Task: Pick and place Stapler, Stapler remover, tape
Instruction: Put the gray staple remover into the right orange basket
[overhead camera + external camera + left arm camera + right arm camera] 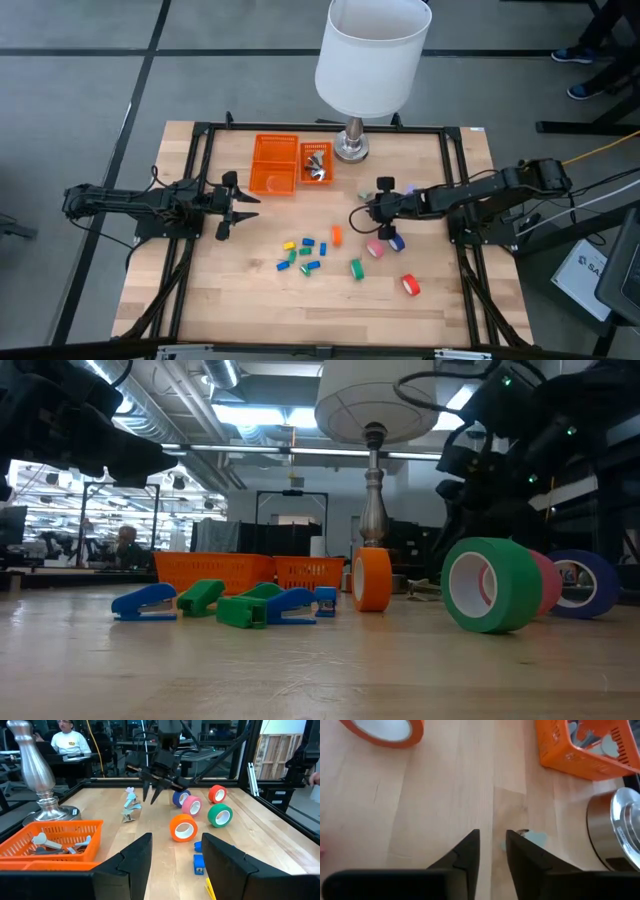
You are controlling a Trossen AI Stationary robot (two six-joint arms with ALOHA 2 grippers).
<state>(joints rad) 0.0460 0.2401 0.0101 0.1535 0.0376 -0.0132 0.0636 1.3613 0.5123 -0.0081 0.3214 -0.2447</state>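
Stapler remover [131, 805] is lying just before the lamp base [351, 148]; I'm hovering the right gripper [492, 851] over it, fingers slightly parted, holding nothing, needing to straddle it squarely.

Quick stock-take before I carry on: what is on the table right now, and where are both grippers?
Tape rolls: five; orange, pink, blue, green, red; right of centre.
Small staplers: a cluster, blue, green, yellow; centre.
Baskets: two, orange, at the back; the smaller holds pale staple removers.
Staple remover: one, pale, loose, by the right gripper.
Lamp: one, white shade, silver base, at the back.
Left gripper: open, left of centre, empty.
Right gripper: slightly open, above the loose remover.
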